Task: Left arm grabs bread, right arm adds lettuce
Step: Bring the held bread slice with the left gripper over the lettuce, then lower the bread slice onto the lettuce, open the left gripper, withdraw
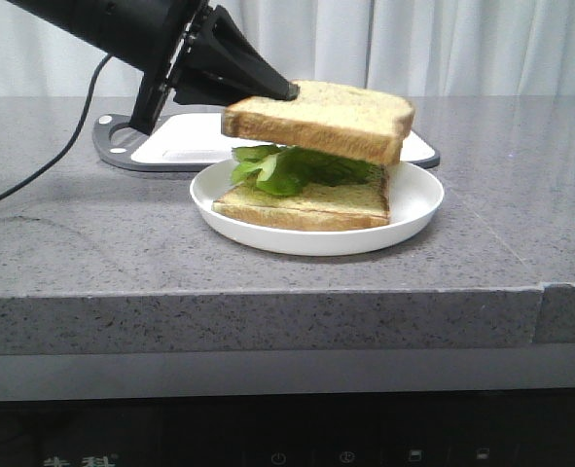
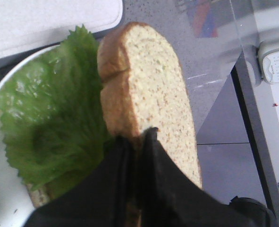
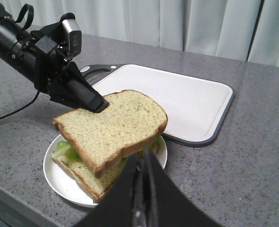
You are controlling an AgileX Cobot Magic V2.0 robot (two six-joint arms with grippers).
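Tan and speckled, the thicker bread slice (image 1: 321, 119) hangs tilted in the air above the white plate (image 1: 418, 199), pinched at one crust edge between the tapering black fingers of the left gripper (image 1: 285, 92). The fingers stand only a slice's thickness apart, one above and one below the bread, and the left arm (image 1: 112, 29) slopes down to it from the upper left of the front view. In the left wrist view the two fingers (image 2: 153, 161) clamp the slice (image 2: 148, 94) edge-on, crust on one side and crumb face on the other.

On the plate lies a thinner, flatter slice (image 1: 306, 206), and on top of it the ruffled green lettuce leaf (image 1: 287, 167), which spreads over most of that slice and pokes out past its edge on the left arm's side. The held bread sits directly over the lettuce, with a narrow gap showing at the near edge; whether it touches the leaf farther back I cannot tell.

Behind the plate, a white cutting board (image 1: 180, 136) with a dark grey rim rests on the grey speckled stone counter (image 1: 92, 243).

The right gripper (image 3: 141, 189) shows only in its own wrist view: its fingers are pressed together with nothing between them, near the plate (image 3: 54, 165), with the fingertips overlapping the sandwich.
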